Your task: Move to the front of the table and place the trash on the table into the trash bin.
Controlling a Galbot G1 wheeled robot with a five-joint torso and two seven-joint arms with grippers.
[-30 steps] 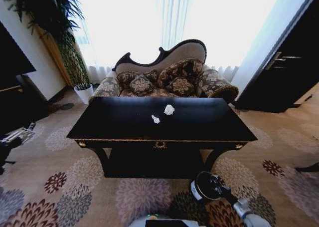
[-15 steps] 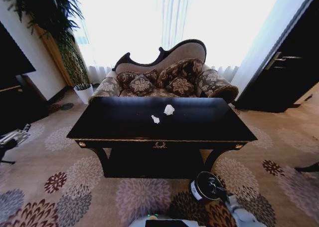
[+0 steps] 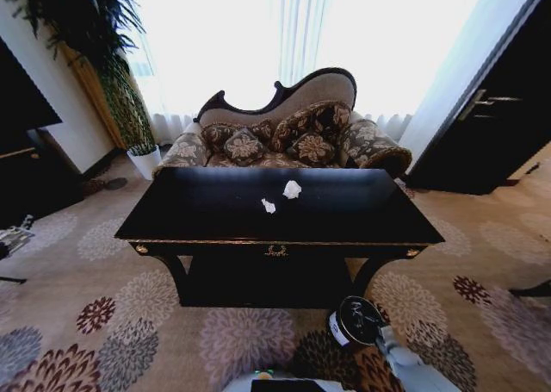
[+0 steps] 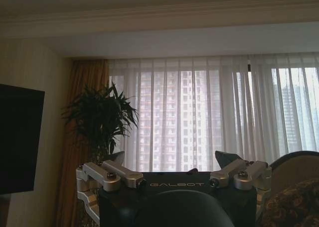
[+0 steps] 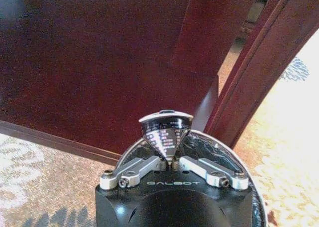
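Right gripper point(image 3: 365, 316) hangs over the mouth of the bin point(image 3: 341, 330), low on the carpet just in front of the table point(image 3: 362, 215), near its right leg. From the head the fingers are too small to read; the right wrist view gives the grip: the right gripper point(image 5: 169, 162) is pinched tight on a dark item point(image 5: 166, 132) with pale print, held above the bin's glossy rim point(image 5: 235, 159), with the table's panel point(image 5: 89, 62) behind. What the item is cannot be made out. The left gripper point(image 3: 12, 237) sits at the far left, cut off by the edge; its wrist view shows the left gripper point(image 4: 169, 159) spread wide with nothing in it, facing the curtains. Two paper wads point(image 3: 293, 189) lie close together mid-table, the smaller point(image 3: 269, 206) nearer the front.
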